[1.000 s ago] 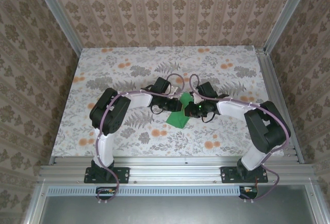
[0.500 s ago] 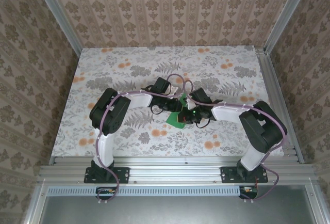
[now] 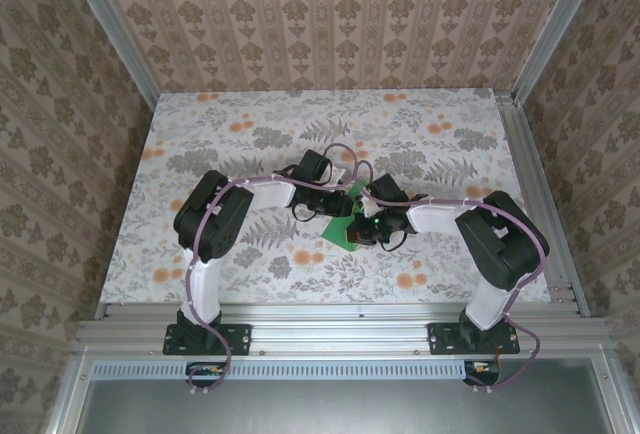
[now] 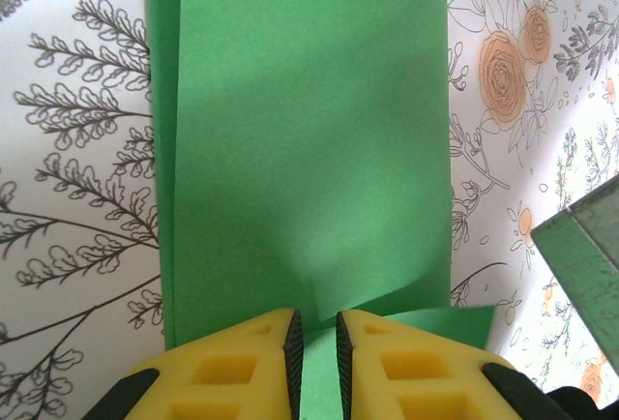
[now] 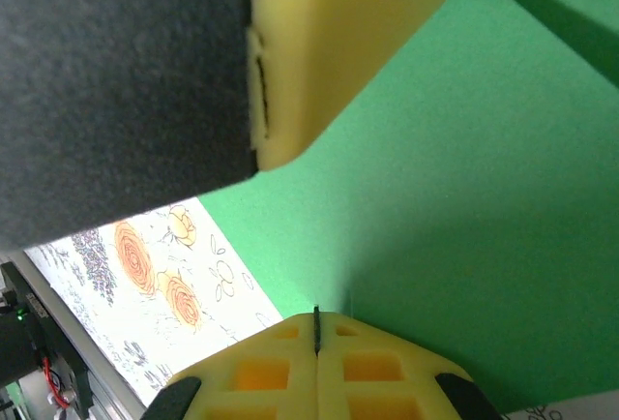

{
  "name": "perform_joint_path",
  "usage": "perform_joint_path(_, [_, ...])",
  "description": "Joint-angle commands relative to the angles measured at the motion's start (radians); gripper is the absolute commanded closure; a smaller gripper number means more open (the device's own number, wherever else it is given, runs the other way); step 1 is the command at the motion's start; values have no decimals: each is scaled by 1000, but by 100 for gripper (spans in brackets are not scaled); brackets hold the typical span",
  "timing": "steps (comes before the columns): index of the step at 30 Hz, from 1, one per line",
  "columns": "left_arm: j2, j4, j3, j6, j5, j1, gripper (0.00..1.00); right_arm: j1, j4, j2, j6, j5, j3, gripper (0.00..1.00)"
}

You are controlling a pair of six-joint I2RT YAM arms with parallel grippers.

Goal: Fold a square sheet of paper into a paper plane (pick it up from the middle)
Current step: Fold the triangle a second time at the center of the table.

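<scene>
The partly folded green square sheet of paper (image 3: 343,233) lies mid-surface (image 3: 250,124), slightly toward the near edge. The left tool (image 4: 317,328) has its fingers slightly apart at a raised fold. The right tool (image 5: 316,318), fingers pressed fully together, has its tips at the sheet.

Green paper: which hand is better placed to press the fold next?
Left, probably: the left hand is slightly open, tips at the green paper, free to press; the right hand seems to pinch it.
</scene>
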Motion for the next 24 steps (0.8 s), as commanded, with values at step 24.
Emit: perform_joint_path(24, [120,-180,-52,60,-117,2,78,76,-137,-51,-42,17,-99,97])
